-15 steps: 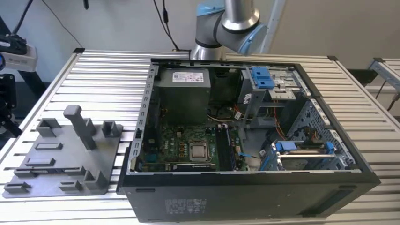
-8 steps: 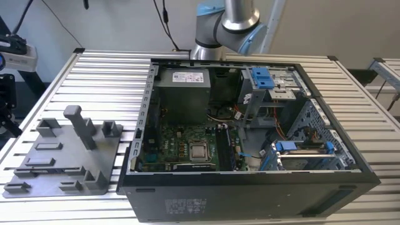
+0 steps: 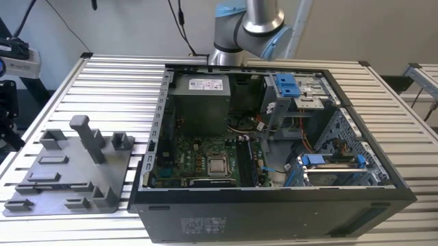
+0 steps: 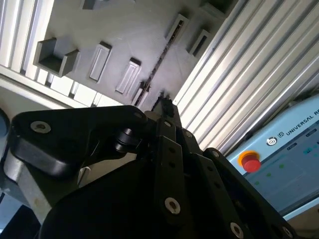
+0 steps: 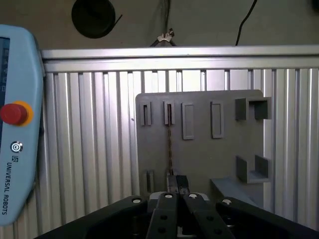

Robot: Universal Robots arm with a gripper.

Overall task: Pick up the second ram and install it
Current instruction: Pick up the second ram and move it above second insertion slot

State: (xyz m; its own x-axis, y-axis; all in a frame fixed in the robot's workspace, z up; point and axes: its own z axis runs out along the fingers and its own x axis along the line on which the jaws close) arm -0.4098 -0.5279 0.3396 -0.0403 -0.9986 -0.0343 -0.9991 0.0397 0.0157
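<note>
- Gripper [image 5: 175, 180]: claw pressed together, empty, raised clear of the second ram [image 5: 169, 144]. Seen also in the second wrist view [image 4: 163, 105]
- The second ram: thin dark board seen edge-on, standing on grey holder tray [image 5: 199, 154] in both wrist views [image 4: 159, 62]; in view runs from near claw tips to a narrow slot at tray's far edge
- Grey holder tray: flat plate w/ rectangular slots & upright posts, on slatted aluminium table [image 5: 99, 149]; in the exterior view [image 3: 61, 174] lies at the exterior view's left of PC case [image 3: 274, 215]
- PC case: side panel off, motherboard [image 3: 205, 159] exposed, blue drive-bay clips [image 3: 287, 84] inside
- Arm [image 3: 253, 25]: grey & light-blue joint behind case in the exterior view
- Teach pendant [image 5: 15, 124]: pale blue, red stop button [image 5: 12, 113], beside table
</note>
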